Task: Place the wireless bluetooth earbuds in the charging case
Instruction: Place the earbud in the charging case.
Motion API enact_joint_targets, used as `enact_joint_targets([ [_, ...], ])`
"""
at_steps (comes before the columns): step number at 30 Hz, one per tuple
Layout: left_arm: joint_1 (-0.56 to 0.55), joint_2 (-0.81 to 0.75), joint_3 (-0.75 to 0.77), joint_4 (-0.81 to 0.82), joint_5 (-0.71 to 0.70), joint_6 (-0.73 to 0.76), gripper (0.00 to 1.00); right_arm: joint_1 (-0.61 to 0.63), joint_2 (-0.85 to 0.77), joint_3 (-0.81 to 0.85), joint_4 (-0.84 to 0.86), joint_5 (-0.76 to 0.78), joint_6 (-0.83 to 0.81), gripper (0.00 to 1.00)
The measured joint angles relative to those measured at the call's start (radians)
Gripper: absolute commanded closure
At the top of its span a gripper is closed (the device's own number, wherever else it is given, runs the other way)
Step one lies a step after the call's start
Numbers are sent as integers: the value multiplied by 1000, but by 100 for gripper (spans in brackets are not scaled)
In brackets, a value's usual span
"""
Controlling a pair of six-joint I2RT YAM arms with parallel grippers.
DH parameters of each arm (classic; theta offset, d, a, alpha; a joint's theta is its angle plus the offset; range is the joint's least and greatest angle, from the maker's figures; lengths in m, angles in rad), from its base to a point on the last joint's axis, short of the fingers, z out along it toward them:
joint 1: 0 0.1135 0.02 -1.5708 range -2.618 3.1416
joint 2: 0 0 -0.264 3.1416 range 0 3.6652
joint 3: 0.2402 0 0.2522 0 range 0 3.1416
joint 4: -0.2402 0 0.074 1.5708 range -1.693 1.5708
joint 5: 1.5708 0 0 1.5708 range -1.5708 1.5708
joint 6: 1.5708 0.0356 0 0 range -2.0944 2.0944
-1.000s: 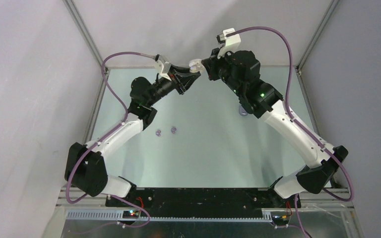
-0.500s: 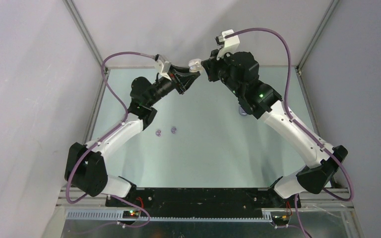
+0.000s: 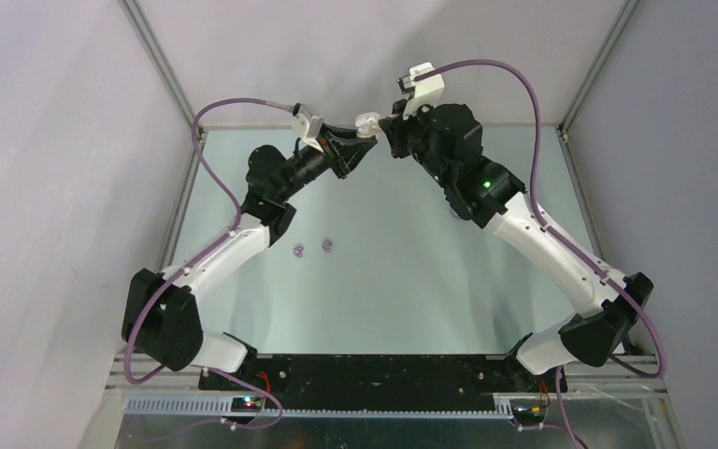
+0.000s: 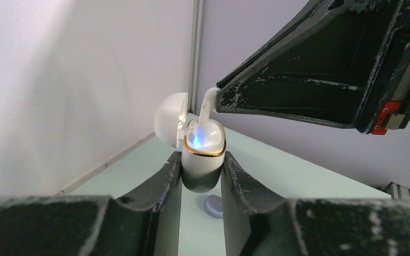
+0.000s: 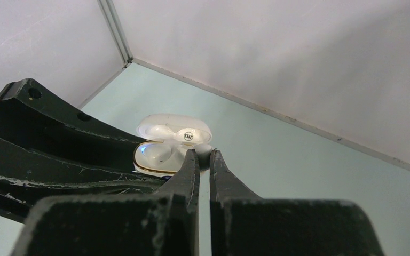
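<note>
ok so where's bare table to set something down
Bare table runs wide between the purple earbuds and the right arm, down to the bases. Crowded at the far edge, where the left gripper holds the charging case and the right gripper holds a white earbud by it.

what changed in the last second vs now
The right arm swung slightly to the left and its wrist turned a little, while the right gripper kept the white earbud at the mouth of the open white charging case. Nothing was grabbed or let go. The left gripper stayed shut on the case, and the two purple earbuds lay where they were.
</note>
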Motion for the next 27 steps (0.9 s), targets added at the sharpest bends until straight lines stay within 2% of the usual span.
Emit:
enact_joint_targets([
  [4, 0, 0, 0, 0, 1, 0, 100, -2, 0, 0, -2, -10, 2, 88],
  [6, 0, 0, 0, 0, 1, 0, 100, -8, 0, 1, -6, -24, 13, 88],
  [9, 0, 0, 0, 1, 3, 1, 100, -28, 0, 16, -29, -66, 40, 90],
  [13, 0, 0, 0, 8, 4, 2, 100, -50, 10, 42, -59, -112, 73, 100],
  [19, 0, 0, -6, 9, 4, 8, 100, -58, 13, 45, -70, -139, 76, 100],
  [27, 1, 0, -11, 8, 2, 20, 100, -37, 26, 56, -80, -101, 38, 100],
])
